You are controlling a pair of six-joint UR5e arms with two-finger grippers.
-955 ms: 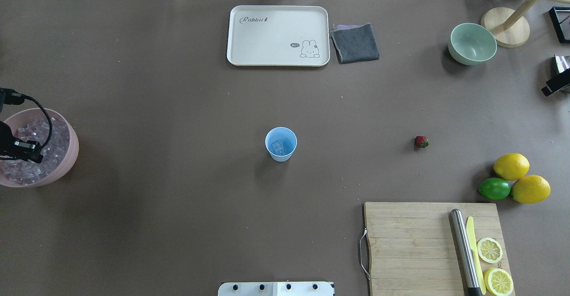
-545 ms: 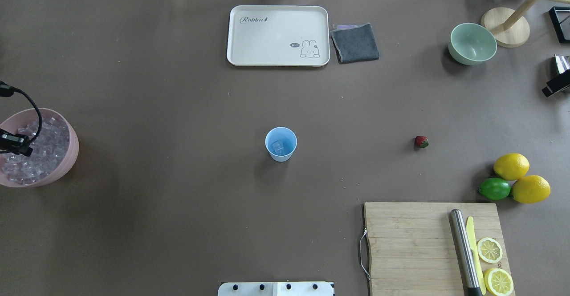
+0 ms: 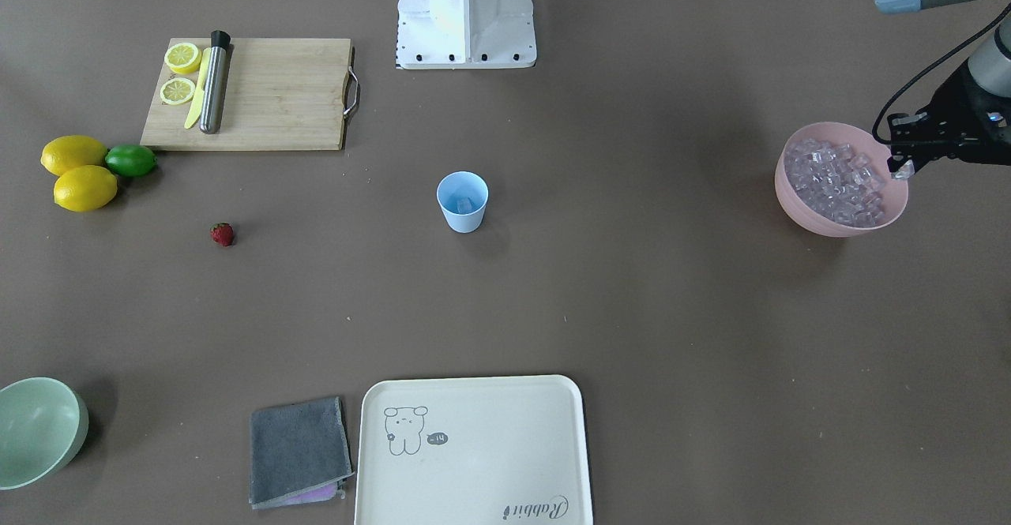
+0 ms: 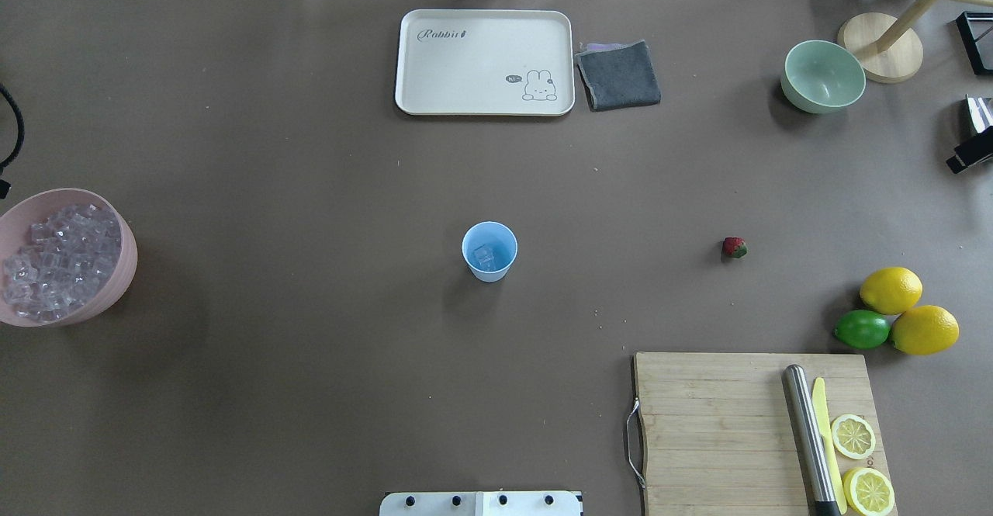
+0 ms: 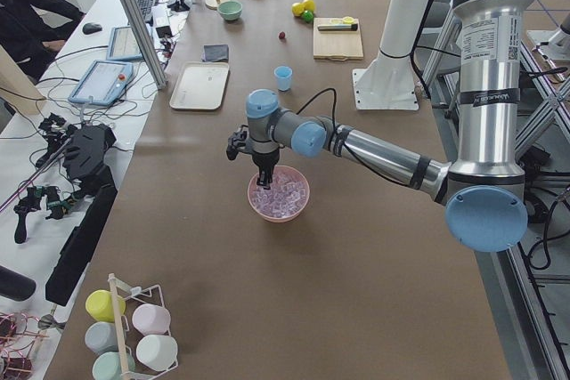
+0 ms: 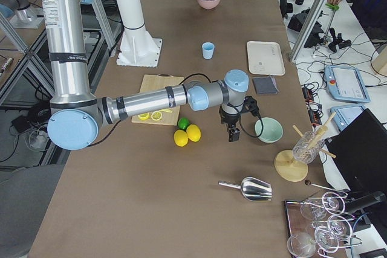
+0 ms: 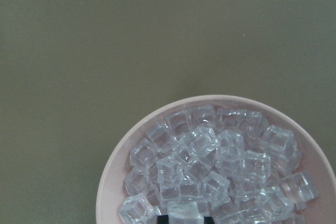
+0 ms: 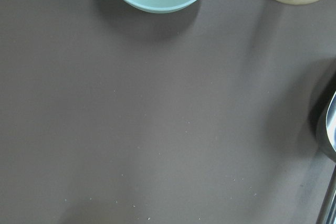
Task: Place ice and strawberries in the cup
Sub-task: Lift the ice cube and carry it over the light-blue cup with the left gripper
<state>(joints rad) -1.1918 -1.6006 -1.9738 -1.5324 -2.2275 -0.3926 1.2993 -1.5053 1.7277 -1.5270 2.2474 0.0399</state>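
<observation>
L tool (image 3: pixel 900 168): mine, over the pink bowl (image 3: pixel 798 213), at its 2 o'clock rim in the front-facing view. It's pinching one cube of ice, which shows betw. the tips at the bottom of the L wrist view.
R tool (image 6: pixel 233 132): hangs above the desk (image 4: pixel 310 190), at 9 o'clock of the pale green bowl (image 6: pixel 268 130) in the right side view. Spread or pressed together, I can't tell.
ice (image 4: pixel 58 264): a heap fills the pink bowl at the desk's 9 o'clock edge, overhead view. One more cube lies inside the cup.
cup (image 4: pixel 489 266): upright, mid desk, well apart from both tools.
strawberry (image 4: pixel 734 247): on the bare desk at the cup's 3 o'clock, overhead view, well apart from it.
others, overhead view: tray (image 4: pixel 434 74) at the cup's 12 o'clock w/ grey cloth (image 4: pixel 619 75) just beside it. Lemons (image 4: pixel 890 289) and lime (image 4: pixel 862 329) are at the strawberry's 4 o'clock. Cutting board (image 4: pixel 706 423) is at the cup's 4 o'clock.
</observation>
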